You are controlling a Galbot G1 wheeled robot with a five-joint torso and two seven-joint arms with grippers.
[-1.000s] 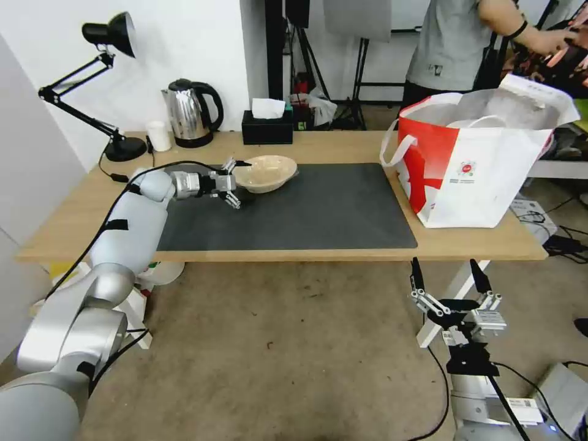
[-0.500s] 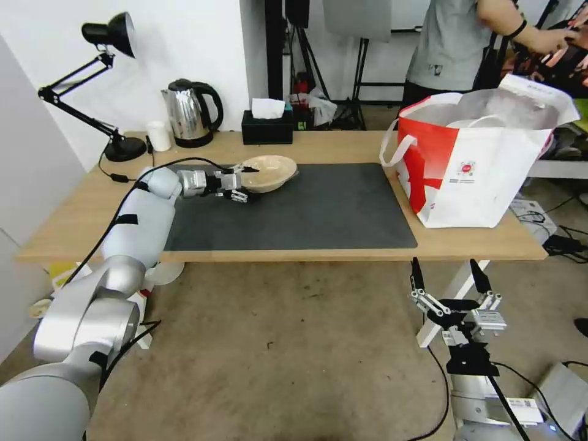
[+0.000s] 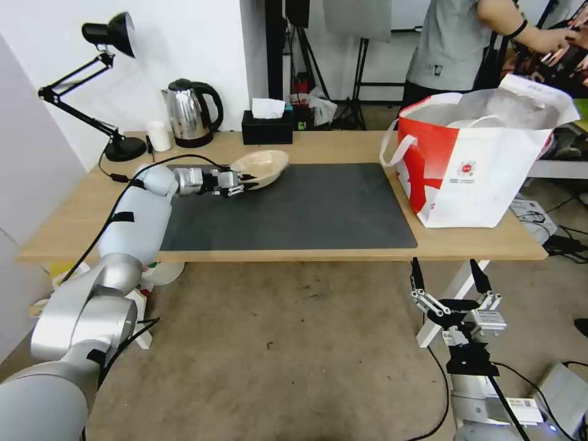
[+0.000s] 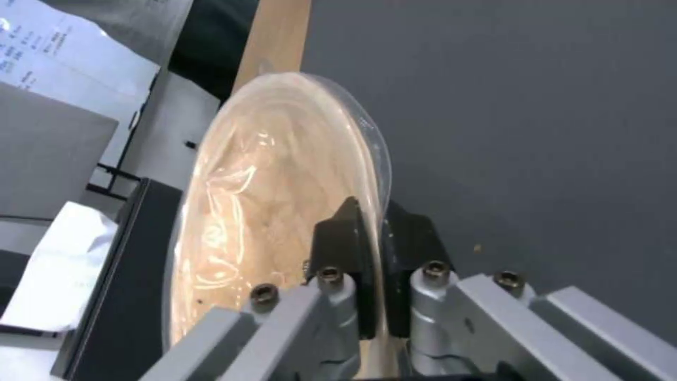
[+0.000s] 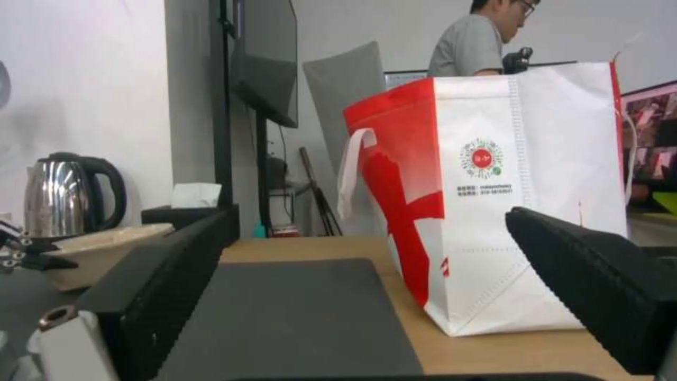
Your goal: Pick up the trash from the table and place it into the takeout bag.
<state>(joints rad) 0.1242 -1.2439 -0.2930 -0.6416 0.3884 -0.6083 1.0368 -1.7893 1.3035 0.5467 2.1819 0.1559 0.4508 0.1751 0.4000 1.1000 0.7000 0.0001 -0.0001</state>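
Rim of the beige bowl (image 3: 262, 167) sits pinched between my left gripper's (image 3: 240, 182) jaws, bowl tilted just ahead, one side raised off the mat. Farther right stands the takeout bag (image 3: 478, 165), mouth open. My right gripper (image 3: 451, 280) waits spread wide below the table (image 3: 73, 214).

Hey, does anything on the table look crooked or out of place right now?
The beige bowl is tilted, one side raised off the dark mat, because the left tool is pinching its rim. Nothing looks spilled. The takeout bag stands upright.
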